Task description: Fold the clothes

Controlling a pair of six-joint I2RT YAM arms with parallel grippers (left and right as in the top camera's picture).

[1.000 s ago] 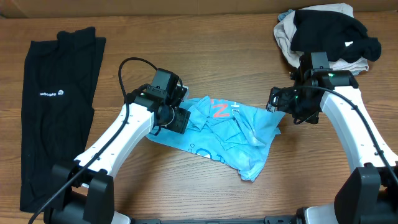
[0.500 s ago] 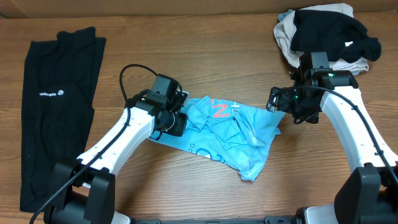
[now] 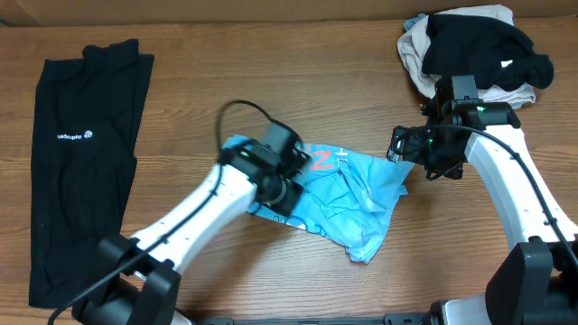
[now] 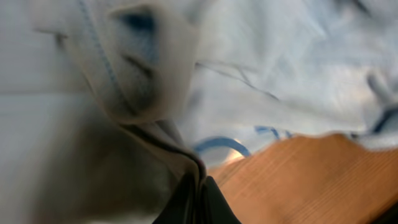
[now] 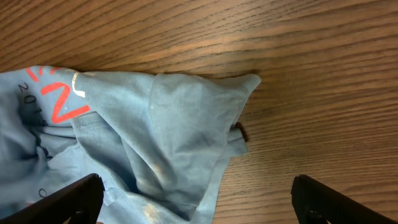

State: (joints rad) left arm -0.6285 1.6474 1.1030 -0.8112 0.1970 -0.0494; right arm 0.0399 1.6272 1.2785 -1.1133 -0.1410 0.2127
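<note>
— What is held in the left claw [image 4: 194, 198]?
— A fold of the light blue T-shirt [image 3: 354, 194] is pinched tight in it.
— And the right claw [image 5: 205, 202]?
— It is spread wide. Nothing is held. The shirt's corner is seen under it.
— Where is the shirt kept?
— It is laid crumpled in the middle of the table [image 3: 271, 72]. The long black garment [image 3: 81, 181] is laid flat, far left.

Robotics lab bench: a wood-grain table [image 3: 271, 63] carrying a white, cabled left arm [image 3: 194, 212] and right arm [image 3: 510, 176] – with clothing laid out: flat black garment [image 3: 86, 153], light blue T-shirt [image 3: 352, 194], heaped pile of garments [image 3: 465, 41].
</note>
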